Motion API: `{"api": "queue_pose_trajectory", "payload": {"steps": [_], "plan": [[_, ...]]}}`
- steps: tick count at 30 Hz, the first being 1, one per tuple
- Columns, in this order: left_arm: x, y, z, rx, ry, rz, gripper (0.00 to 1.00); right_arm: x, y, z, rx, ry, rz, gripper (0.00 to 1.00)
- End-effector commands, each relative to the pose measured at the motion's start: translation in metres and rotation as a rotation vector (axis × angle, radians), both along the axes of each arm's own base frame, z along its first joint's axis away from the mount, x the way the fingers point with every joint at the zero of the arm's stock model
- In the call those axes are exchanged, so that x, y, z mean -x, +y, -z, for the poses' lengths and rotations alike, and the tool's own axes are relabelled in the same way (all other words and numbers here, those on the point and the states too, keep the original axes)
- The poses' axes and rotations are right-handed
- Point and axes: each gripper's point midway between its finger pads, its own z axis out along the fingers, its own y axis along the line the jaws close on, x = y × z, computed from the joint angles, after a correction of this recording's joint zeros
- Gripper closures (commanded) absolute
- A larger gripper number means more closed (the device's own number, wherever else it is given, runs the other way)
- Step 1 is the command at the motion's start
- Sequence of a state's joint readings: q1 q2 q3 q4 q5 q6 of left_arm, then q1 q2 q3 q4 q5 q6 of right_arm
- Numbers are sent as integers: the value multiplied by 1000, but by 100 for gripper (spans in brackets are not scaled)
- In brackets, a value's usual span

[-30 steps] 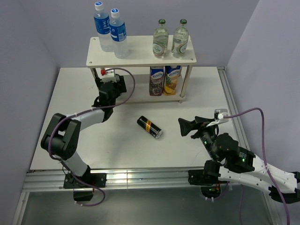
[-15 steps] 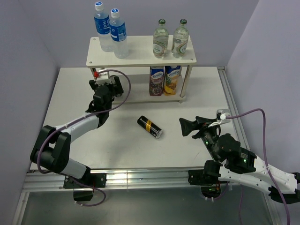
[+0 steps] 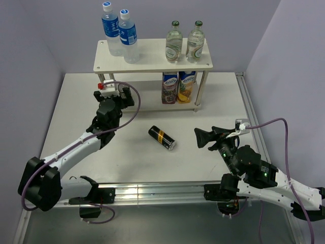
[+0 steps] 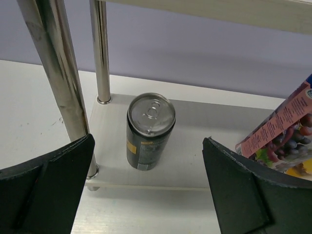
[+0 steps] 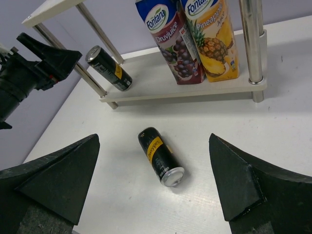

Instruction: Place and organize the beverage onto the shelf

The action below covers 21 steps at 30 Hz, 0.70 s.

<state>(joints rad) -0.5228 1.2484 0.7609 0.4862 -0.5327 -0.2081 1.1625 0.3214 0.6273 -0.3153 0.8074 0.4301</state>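
On the lower shelf point(image 4: 195, 122) — hidden overhead — stands a can point(image 4: 150, 130).

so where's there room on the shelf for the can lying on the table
Lower board: bare stretch between the upright can and the juice cartons. Top board: bare gap between the water bottles and glass bottles. Crowded at the lower right end, cartons beside the leg.

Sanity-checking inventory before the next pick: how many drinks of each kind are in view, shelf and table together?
Water bottles: 2
Glass bottles: 2
Cans: 2
Juice cartons: 2
Total: 8
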Motion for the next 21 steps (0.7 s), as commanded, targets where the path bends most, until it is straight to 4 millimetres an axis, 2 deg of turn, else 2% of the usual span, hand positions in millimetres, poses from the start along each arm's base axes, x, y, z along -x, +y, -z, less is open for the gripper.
{"api": "queue_pose_trajectory", "payload": {"steps": [1, 4, 5, 6, 10, 11, 12, 13, 14, 15, 17, 18, 21], "plan": [[11, 2, -16, 22, 0, -19, 1, 0, 0, -3, -38, -5, 1, 0], [26, -15, -23, 73, 14, 44, 1, 1, 0, -2, -41, -4, 1, 0], [33, -28, -18, 96, 64, 79, 1, 0, -1, -3, -45, -3, 4, 0], [40, -43, -22, 165, 94, 108, 1, 1, -1, -4, -50, -3, 4, 0], [68, -77, 33, 189, 398, 180, 1, 2, -3, -4, -51, 3, 4, 0], [79, -92, 35, 269, 465, 189, 1, 3, -5, -5, -55, 2, 4, 0], [94, -103, 61, 261, 590, 222, 1, 3, -5, -5, -58, 3, 4, 0], [105, -115, 70, 307, 662, 244, 1, 3, -6, -4, -61, 3, 4, 0], [111, -123, 73, 327, 703, 258, 1, 4, -6, -4, -70, 3, 1, 0], [122, -124, 91, 308, 783, 238, 1, 4, -6, -5, -77, 2, 0, 0], [136, -140, 95, 340, 844, 247, 1, 5, -8, -5, -93, 7, -2, 0], [142, -144, 104, 331, 885, 247, 1, 6, -7, -6, -100, 8, -6, 0], [154, -157, 110, 376, 942, 264, 1, 10, -11, -6, -127, 14, -15, 0]]}}
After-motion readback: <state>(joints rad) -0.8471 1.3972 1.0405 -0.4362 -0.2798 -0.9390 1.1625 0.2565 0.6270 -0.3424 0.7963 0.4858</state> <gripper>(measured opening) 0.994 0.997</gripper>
